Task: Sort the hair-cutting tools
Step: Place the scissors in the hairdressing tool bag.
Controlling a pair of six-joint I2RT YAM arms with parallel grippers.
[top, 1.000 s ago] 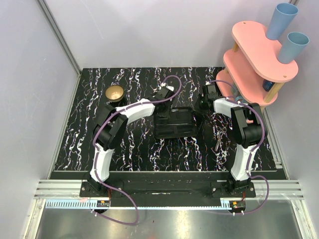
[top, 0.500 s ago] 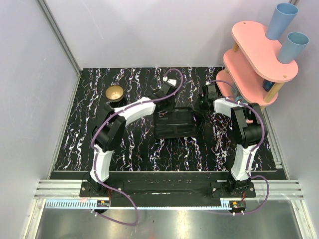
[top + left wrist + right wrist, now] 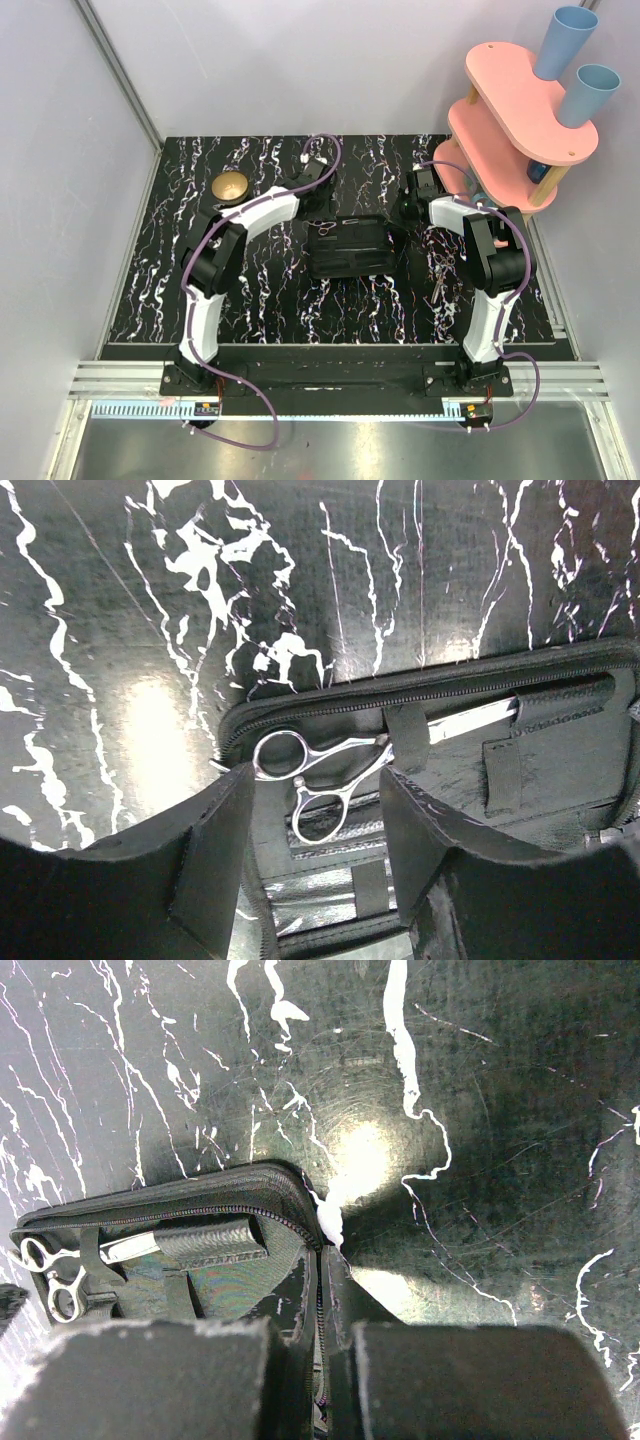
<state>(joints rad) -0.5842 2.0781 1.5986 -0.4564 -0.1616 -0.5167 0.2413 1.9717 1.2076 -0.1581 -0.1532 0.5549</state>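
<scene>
The black case (image 3: 360,250) lies open mid-table. One pair of silver scissors (image 3: 347,221) lies in its far half, blade tucked under a strap; in the left wrist view the looped handles (image 3: 345,752) show clearly. My left gripper (image 3: 298,183) is open and empty, above the case's far-left corner, fingers (image 3: 215,860) apart on either side of the handles, not touching them. My right gripper (image 3: 408,208) is shut on the case's zippered right edge (image 3: 300,1195). More scissors (image 3: 440,268) lie loose on the table right of the case.
A brass-coloured bowl (image 3: 231,186) sits at the far left of the marbled black mat. A pink three-tier stand (image 3: 520,120) with blue cups (image 3: 565,40) stands at the far right. Grey walls close in the back and sides.
My left gripper has drawn back from over the case toward the far left, and the scissors now lie uncovered in the case. The right arm has not moved.
</scene>
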